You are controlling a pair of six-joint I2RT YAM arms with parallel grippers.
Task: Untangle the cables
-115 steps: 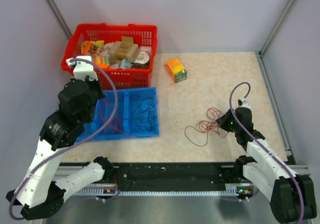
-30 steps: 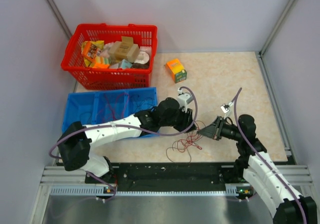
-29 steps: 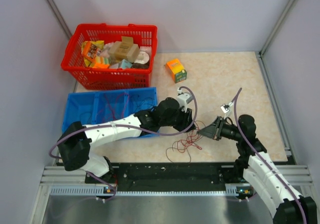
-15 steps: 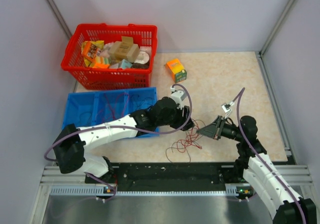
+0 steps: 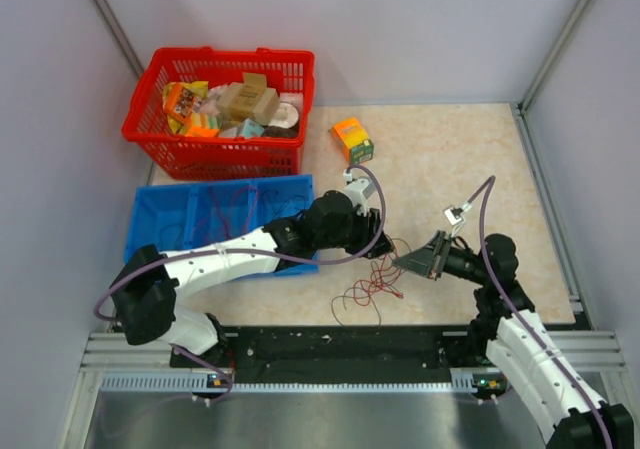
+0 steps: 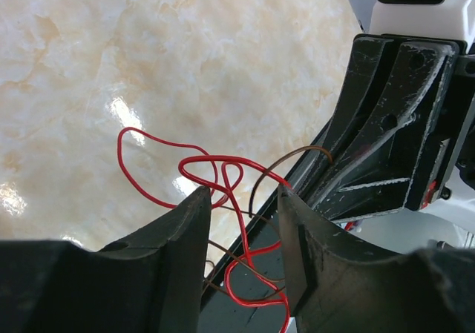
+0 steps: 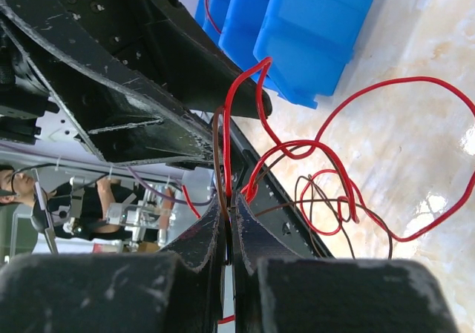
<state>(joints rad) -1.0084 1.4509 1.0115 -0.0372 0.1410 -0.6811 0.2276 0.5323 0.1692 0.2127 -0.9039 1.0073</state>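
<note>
- Right now the cables point(image 5: 375, 284), a small bunch of thin red and dark brown loops, lie on the table point(image 5: 450, 159) between the two arms, just to the right of the blue tray point(image 5: 225, 219).
- Over on the robot's right, the right gripper point(image 7: 228, 229) is pinched nearly closed on a red and a brown strand, which rise straight out from between its fingers in the right wrist view.
- Opposite it, the left gripper point(image 6: 243, 222) stands open to a narrow gap, with red and brown loops running through that gap but not clamped.
- To do this step well, I judge the left fingers should close on a single strand, ideally the red one where it crosses the gap alone, not on the knot of loops.
- Then the arms should draw apart slowly and low over the table, so that the loops slide free rather than tighten.
- One risk: wires this thin can slip from the pads, or both colours may get caught together.
- Both grippers sit very near each other, so a sideways pull needs care to avoid a bump.
</note>
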